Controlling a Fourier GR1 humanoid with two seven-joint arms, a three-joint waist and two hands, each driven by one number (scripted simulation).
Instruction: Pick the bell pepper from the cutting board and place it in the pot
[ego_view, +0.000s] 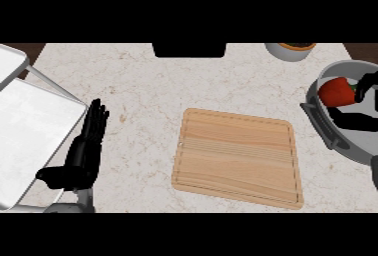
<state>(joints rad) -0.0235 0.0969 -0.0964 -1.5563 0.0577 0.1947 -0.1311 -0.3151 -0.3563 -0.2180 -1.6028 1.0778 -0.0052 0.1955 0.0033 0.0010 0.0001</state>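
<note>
We find no readable text, label, brand, number or sign anywhere here, neither on the pale wooden cutting board (238, 157) nor elsewhere.

- Counter top (148, 90): pale speckled stone, spanning the view.
- Metal tray (29, 125): grey-white, left edge, tilted.
- Small bowl (289, 50): far right, partly cut off.
- Dark block (188, 49): far edge, centre.
- Dark wood strips: far corners.

cutting board (238, 157) on table (148, 75), centre | pot (328, 135) at right edge, bell pepper (338, 92) in it under right hand (354, 120) | small bowl (289, 51) behind, near pot | tray (29, 125) far left | left hand (85, 150) between tray and board
</note>
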